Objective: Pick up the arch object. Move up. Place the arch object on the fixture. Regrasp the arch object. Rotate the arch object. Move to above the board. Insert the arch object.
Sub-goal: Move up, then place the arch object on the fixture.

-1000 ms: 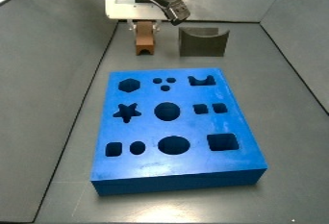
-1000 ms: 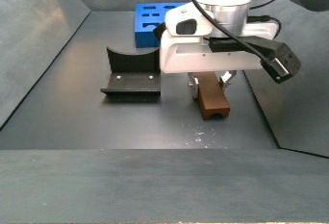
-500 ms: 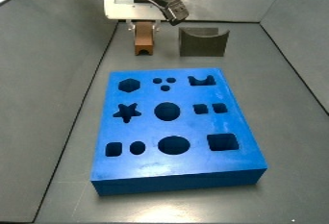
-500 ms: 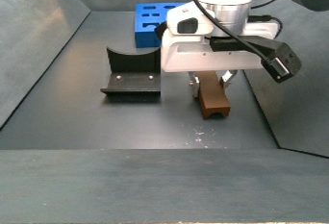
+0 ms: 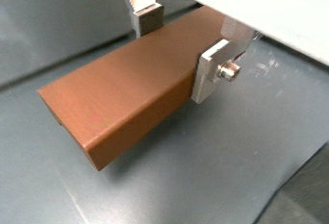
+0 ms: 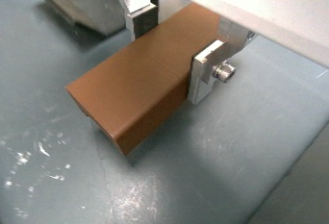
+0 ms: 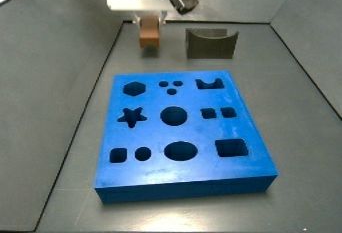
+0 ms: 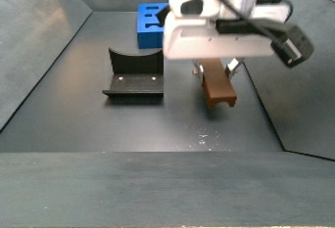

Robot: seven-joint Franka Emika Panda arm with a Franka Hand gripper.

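Two flat silver fingers (image 5: 214, 70) are clamped on the orange-brown elongated bar, the arch object (image 5: 122, 100), and both wrist views show it plainly: one plate pressed on each long side, the block filling the gap between them. The gripper (image 6: 171, 47) is closed on that bar, no daylight either side of it. In a side view the gripper (image 8: 217, 68) hangs from the white wrist housing with the arch object (image 8: 217, 91) held level, and a dark shadow on the grey floor just beneath it; the bar's underside looks clear of the floor there, though only by a little.

Taking the large thick blue rectangular slab with shaped cutouts, the board (image 7: 182, 132), as the landmark: the arch object (image 7: 150, 34) sits beyond the board's far edge, off toward its far left corner, with the gripper (image 7: 150, 22) right above it. The small dark grey-olive block with the scooped top, the fixture (image 7: 210, 43), stands beyond the same far edge, beside the bar and apart from it. From the opposite side, the fixture (image 8: 133, 74) lies nearer the camera than the board (image 8: 153, 23), with the bar hanging to one side of it, not touching. A corner of the fixture (image 6: 80, 2) also shows in a wrist view behind the bar.
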